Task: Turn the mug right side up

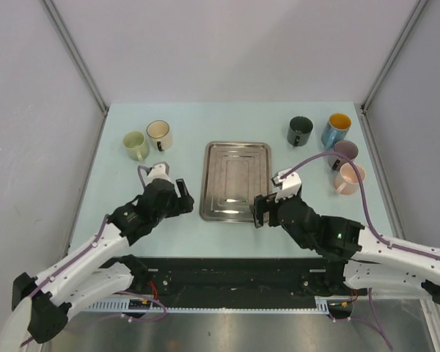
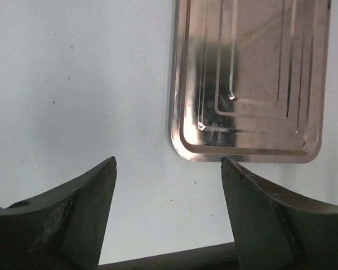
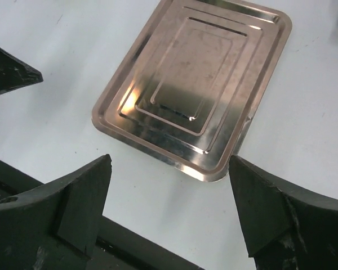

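Observation:
Several mugs stand at the back of the table, all far from both grippers. A light green mug (image 1: pixel 136 145) and a cream mug (image 1: pixel 160 134) are at the back left. A dark mug (image 1: pixel 301 130), a blue mug with an orange inside (image 1: pixel 336 130), a purple mug (image 1: pixel 345 152) and a pink mug (image 1: pixel 350 178) are at the back right. I cannot tell which one is upside down. My left gripper (image 1: pixel 182 195) (image 2: pixel 169 163) is open and empty over bare table left of the tray. My right gripper (image 1: pixel 258 210) (image 3: pixel 169 160) is open and empty at the tray's near right corner.
A shiny metal tray (image 1: pixel 235 180) lies in the middle of the table, between the two grippers; it also shows in the left wrist view (image 2: pixel 248 84) and the right wrist view (image 3: pixel 197 84). The table's dark near edge (image 3: pixel 146 253) runs just below the grippers.

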`<action>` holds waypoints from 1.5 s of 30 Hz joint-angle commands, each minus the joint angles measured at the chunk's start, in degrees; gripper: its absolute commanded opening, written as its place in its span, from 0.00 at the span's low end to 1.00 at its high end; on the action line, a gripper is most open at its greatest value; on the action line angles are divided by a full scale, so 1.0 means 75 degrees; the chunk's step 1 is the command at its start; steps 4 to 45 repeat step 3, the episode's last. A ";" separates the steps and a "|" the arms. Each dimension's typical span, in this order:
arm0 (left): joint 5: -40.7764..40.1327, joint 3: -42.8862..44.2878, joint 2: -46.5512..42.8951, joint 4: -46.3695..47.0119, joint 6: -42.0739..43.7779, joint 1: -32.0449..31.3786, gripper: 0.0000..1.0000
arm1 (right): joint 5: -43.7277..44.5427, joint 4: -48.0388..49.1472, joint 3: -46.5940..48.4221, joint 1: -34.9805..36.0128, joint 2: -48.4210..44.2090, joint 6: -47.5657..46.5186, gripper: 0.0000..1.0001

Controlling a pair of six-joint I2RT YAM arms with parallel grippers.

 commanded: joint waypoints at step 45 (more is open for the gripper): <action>-0.0699 0.0221 -0.0523 0.0107 0.0180 -0.0061 0.79 | 0.1065 0.0473 0.0049 0.0168 -0.0227 0.0031 0.90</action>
